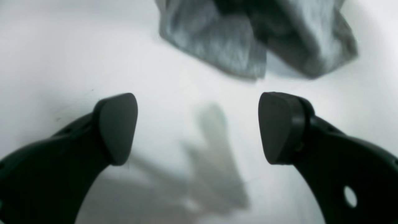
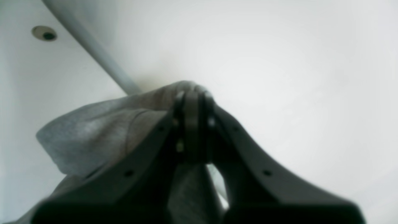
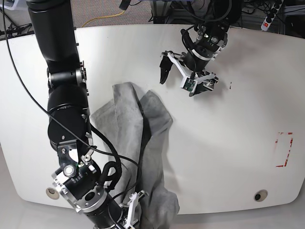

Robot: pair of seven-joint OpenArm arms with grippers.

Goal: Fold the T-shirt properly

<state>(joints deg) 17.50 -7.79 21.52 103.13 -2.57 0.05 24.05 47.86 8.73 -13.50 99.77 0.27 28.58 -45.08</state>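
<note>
**Grey T-shirt bunched on the worktop, one end pinched by the right pincer**

The T-shirt (image 3: pixel 143 143) lies crumpled in a long, uneven strip on the white worktop (image 3: pixel 228 143), left of centre in the base view. It runs from a rounded fold at its far end toward the near edge, where the cloth gathers and is lifted well above the worktop. Deep creases and a dark vertical fold split it along its length; no lettering can be made out in any view.

At the near end, the right pincer (image 2: pixel 192 102) is closed tight on a bunched ridge of the grey fabric, which wraps over its tips and hangs to the left in the right wrist view. In the base view this pincer is held up at the near edge beside the garment's lower part.

The left pincer (image 1: pixel 198 127) is spread wide and grips nothing. Its two dark pads hang above bare worktop, with a corner of the T-shirt just beyond them in the left wrist view. In the base view it hovers at the far side, right of the garment's far end and apart from it.

A round hole (image 3: pixel 259 195) marks the near right of the worktop, and red tape marks (image 3: pixel 285 149) sit at its right edge.
</note>
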